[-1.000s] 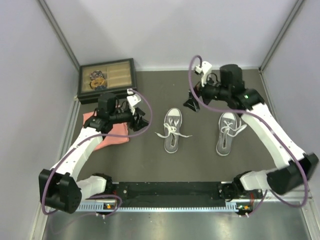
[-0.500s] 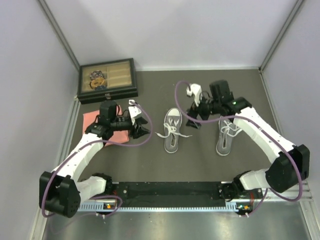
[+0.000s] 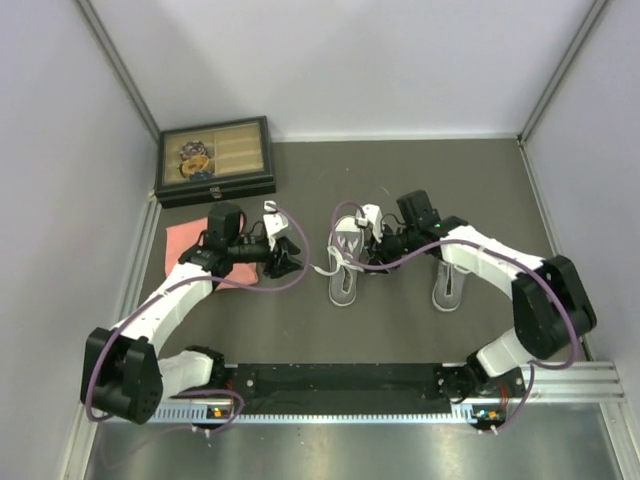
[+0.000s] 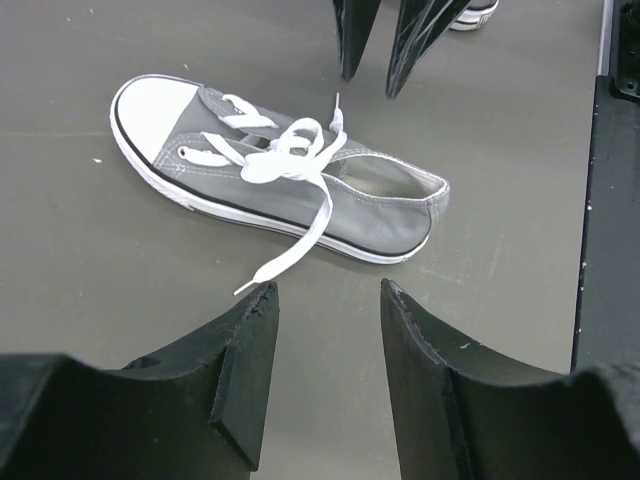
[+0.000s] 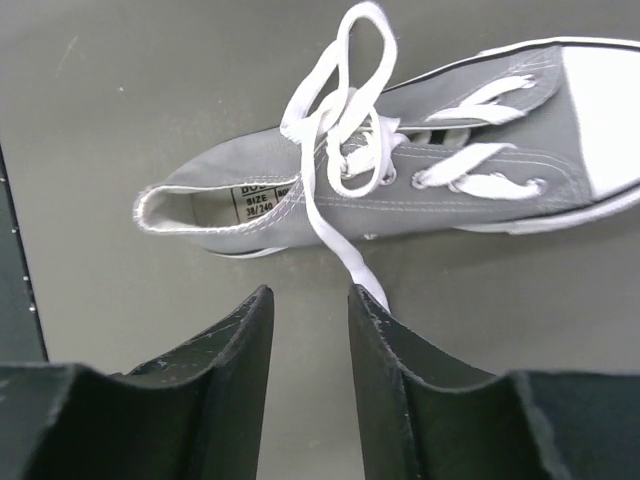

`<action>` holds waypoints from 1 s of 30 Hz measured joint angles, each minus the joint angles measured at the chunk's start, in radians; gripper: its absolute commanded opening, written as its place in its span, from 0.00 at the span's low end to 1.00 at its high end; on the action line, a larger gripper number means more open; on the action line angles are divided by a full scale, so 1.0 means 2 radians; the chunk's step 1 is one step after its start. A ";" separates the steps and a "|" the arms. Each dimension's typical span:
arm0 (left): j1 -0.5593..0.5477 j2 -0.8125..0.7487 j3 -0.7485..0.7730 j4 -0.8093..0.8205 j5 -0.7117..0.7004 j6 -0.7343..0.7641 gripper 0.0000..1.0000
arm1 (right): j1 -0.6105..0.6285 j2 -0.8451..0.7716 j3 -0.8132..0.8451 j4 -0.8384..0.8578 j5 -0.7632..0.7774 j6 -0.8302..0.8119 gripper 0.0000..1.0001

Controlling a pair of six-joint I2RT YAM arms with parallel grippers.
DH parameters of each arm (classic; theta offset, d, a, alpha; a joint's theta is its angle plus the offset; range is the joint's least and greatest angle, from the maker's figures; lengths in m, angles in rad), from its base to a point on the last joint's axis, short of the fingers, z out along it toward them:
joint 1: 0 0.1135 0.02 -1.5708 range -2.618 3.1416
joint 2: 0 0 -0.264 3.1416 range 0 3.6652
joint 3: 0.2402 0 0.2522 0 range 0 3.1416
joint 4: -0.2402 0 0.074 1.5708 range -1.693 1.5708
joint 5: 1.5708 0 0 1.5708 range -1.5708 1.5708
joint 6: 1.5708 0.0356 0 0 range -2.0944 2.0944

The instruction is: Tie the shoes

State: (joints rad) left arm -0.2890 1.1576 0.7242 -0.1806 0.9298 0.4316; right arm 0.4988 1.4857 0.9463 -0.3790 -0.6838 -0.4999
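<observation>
Top external view: two grippers flank the centre shoe (image 3: pixel 343 270), and the second shoe (image 3: pixel 447 288) lies to its right. The left gripper (image 4: pixel 325 292), jaws parted and empty, sits just short of the shoe's loose lace (image 4: pixel 300 235). The right gripper (image 5: pixel 310 295), narrowly parted and empty, faces the shoe's other side. Likely faults are closing beside the thin lace end, or a tug dragging the light shoe.

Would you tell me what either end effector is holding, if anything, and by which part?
Nothing: the left end effector and right end effector are both open and empty.
</observation>
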 measured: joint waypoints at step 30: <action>0.000 0.031 0.000 0.006 -0.001 -0.006 0.49 | 0.023 0.086 0.035 0.023 -0.019 -0.059 0.00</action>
State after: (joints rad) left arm -0.2890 1.2205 0.7242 -0.1684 0.9276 0.4191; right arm 0.5446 1.6581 1.0153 -0.3328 -0.7227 -0.6178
